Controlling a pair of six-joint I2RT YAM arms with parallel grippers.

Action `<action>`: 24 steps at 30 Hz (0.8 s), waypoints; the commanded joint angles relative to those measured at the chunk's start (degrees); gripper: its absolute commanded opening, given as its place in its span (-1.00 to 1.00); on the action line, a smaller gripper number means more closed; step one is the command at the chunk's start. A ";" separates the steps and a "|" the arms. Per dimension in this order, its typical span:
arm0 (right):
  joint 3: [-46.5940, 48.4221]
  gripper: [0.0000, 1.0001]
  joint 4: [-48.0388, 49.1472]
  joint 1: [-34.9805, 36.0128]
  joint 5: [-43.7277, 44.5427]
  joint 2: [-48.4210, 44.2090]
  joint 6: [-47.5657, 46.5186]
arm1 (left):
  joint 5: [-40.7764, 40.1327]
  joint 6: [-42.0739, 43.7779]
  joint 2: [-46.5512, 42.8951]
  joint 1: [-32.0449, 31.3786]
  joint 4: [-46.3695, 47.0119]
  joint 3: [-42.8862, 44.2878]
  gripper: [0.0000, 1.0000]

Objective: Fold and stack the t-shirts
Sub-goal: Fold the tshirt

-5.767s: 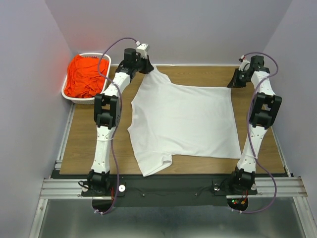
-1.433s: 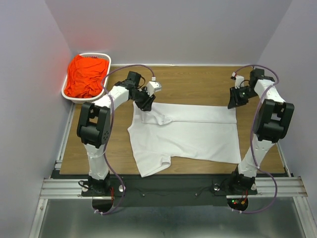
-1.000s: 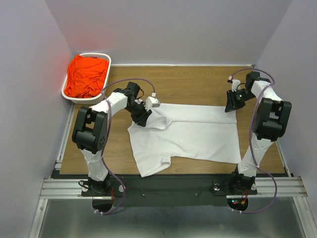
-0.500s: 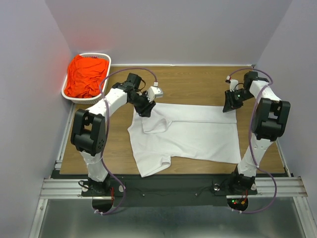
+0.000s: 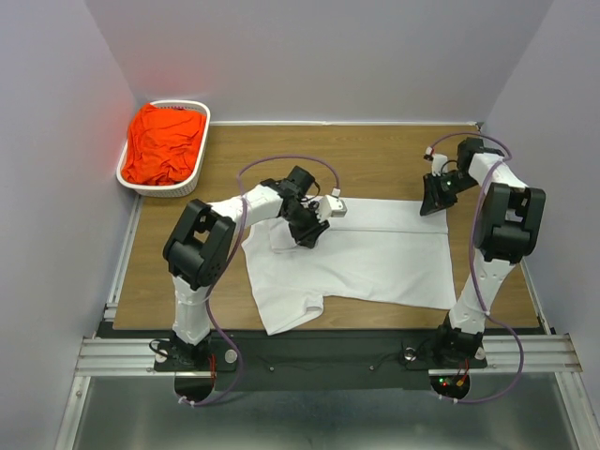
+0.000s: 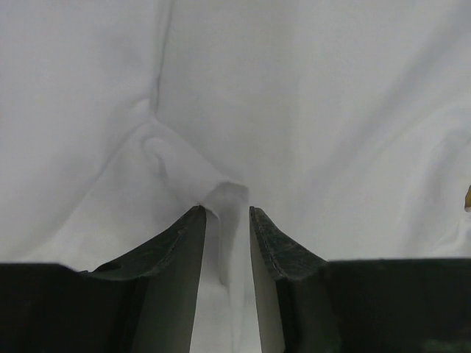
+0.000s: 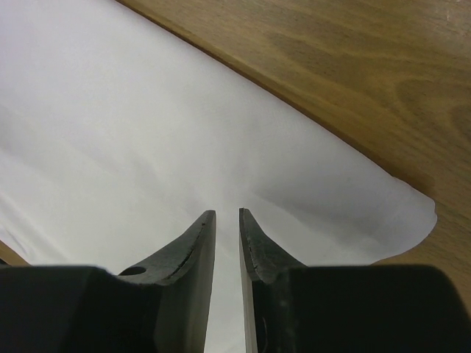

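Two shirts: one white shirt (image 5: 375,258) and one orange shirt (image 5: 164,141).

One basket (image 5: 155,188), white.

One table (image 5: 375,155), wood-topped.

Two arms: one left arm (image 5: 190,314) and one right arm (image 5: 466,291).

Two grippers: one left gripper (image 6: 227,213) and one right gripper (image 7: 227,213). Each has two dark fingers (image 6: 173,250), which makes four in all.

Two purple cables, one on each arm: a left cable (image 5: 281,161) and a right cable (image 5: 469,137).

One metal rail (image 5: 112,354), across the near edge.

Three walls: one back wall (image 5: 319,56), one left wall (image 5: 47,187) and one right wall (image 5: 562,141).
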 commanded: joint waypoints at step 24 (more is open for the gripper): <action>13.09 -0.50 8.28 0.91 2.86 8.47 10.27 | 2.65 -33.39 -0.26 25.49 12.55 5.77 0.33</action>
